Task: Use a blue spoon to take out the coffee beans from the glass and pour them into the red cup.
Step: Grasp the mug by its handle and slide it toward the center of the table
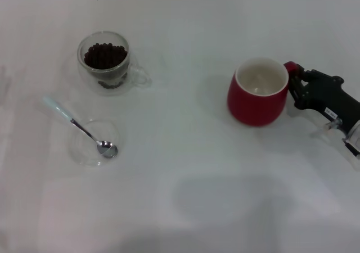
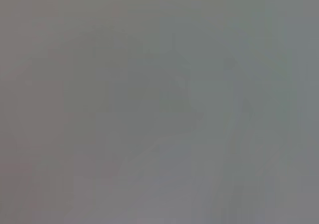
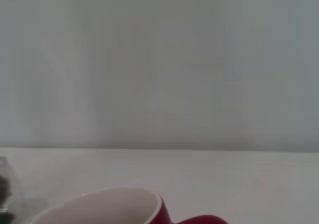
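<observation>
The glass (image 1: 108, 73) stands at the far left of the table, holding the coffee beans (image 1: 105, 55). Nearer me, the blue spoon (image 1: 79, 126) lies with its bowl in a clear glass saucer (image 1: 84, 152) and its pale handle pointing away to the left. On the right stands the red cup (image 1: 256, 104), white inside and with nothing in it. My right gripper (image 1: 295, 81) is at the cup's right side, shut on its red handle. The right wrist view shows the red cup (image 3: 158, 211) rim close up. My left gripper is out of view.
The table (image 1: 185, 197) is a plain white surface. A faint shadow lies on it near the front middle. The left wrist view is a uniform grey blur with nothing recognisable in it.
</observation>
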Robot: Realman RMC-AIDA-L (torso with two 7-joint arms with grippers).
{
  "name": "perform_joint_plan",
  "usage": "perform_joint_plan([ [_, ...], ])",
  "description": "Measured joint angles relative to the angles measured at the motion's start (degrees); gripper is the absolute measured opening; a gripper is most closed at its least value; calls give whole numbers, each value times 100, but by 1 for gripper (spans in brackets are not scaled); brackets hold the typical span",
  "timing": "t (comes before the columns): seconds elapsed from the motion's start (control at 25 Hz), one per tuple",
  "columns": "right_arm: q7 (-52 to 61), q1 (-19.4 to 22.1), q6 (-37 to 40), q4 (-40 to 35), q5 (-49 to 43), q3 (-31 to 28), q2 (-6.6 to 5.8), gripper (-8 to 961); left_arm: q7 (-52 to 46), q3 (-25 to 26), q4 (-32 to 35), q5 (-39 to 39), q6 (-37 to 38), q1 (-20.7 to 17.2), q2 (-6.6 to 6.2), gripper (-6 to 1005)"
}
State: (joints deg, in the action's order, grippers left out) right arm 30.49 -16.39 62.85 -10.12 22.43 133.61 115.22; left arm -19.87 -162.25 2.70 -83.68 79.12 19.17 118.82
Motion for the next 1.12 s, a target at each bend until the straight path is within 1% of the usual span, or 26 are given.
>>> perform_joint_plan([
  [0.28, -256, -81, -158, -427, -35, 388, 13, 165, 0, 0, 0, 0, -4, 39, 0, 875],
  [0.52, -526, -125, -647, -909, -255, 505, 17, 165, 0, -2, 23, 15, -3, 43, 9, 875],
  [0.8, -525, -185, -776, -1060, -324, 813, 27, 164, -1, -3, 53, 36, 15, 0, 18, 875],
  [1.12, -496, -199, -791, -1073, -406, 956, 25, 158, -53, -15, 57, 45, 38, -31, 18, 875],
])
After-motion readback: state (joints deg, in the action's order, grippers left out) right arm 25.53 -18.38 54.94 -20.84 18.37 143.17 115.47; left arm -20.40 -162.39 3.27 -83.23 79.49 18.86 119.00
